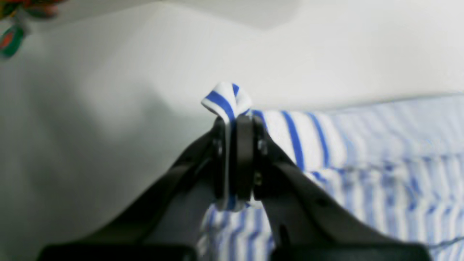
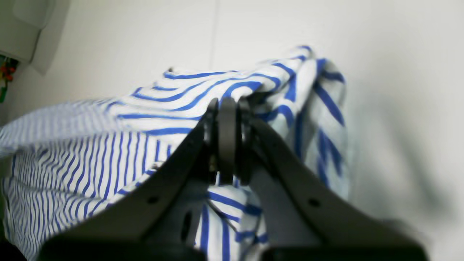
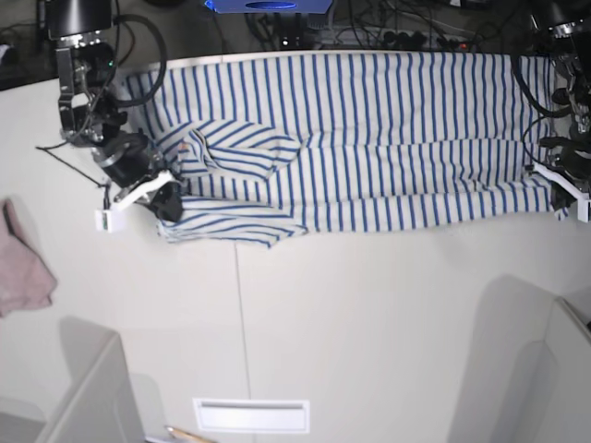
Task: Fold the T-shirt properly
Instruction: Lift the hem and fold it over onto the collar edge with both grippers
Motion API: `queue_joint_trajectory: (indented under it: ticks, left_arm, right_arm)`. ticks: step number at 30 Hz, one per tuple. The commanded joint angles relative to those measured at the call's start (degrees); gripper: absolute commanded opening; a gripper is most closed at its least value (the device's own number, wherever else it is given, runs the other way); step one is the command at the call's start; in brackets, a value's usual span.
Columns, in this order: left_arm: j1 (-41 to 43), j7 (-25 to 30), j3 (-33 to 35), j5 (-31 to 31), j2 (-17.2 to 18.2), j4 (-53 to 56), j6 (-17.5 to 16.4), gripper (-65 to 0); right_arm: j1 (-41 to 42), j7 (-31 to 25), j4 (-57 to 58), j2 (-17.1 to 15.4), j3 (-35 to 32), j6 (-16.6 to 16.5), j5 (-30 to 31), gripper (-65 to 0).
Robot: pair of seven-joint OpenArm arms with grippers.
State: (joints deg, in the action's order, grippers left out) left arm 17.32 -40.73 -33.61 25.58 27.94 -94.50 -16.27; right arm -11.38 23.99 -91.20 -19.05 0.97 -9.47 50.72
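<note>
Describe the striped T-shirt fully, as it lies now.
The T-shirt is white, soft-looking cloth with thin blue stripes. It lies stretched sideways along the table's far edge, partly folded lengthwise, one sleeve rumpled near the right pincer. Both pincers are shut on its edge, the left pincer at the opposite end.

arms: 2, black | tool (image 1: 233, 119) fingers: black, screwed | mounts: white

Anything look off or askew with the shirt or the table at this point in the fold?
The T-shirt lies stretched across the table's far edge, but its end by the right gripper is bunched, with a sleeve flap folded crookedly over the body. Both grippers are shut on cloth; the left gripper pinches a small tuft. A pinkish cloth lies crumpled apart.
</note>
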Motion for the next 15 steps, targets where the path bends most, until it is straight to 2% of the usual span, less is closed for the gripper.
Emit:
queue_joint_trajectory:
  ticks: [1, 9, 11, 15]
  left_arm:
    - [0.2, 1.4, -0.4, 0.0, 1.3, -1.9, 0.2, -65.0]
    - [4.9, 1.4, -0.8, 0.0, 1.0, -6.5, 0.2, -65.0]
    - [5.9, 1.4, -0.8, 0.0, 1.2, -7.2, 0.2, -65.0]
    - [9.4, 1.4, -0.9, -0.1, 1.3, -9.3, 0.2, -65.0]
  right_arm:
    - [0.5, -1.5, -1.2, -0.6, 0.5, -0.5, 0.8, -65.0]
    - [-2.4, -1.4, -4.1, -0.6, 0.7, -0.5, 1.0, -65.0]
    - [-2.5, 1.1, -5.5, -0.6, 1.0, -0.5, 1.0, -65.0]
    - [-2.8, 9.2, -10.0, 1.4, 7.0, -0.5, 1.0, -65.0]
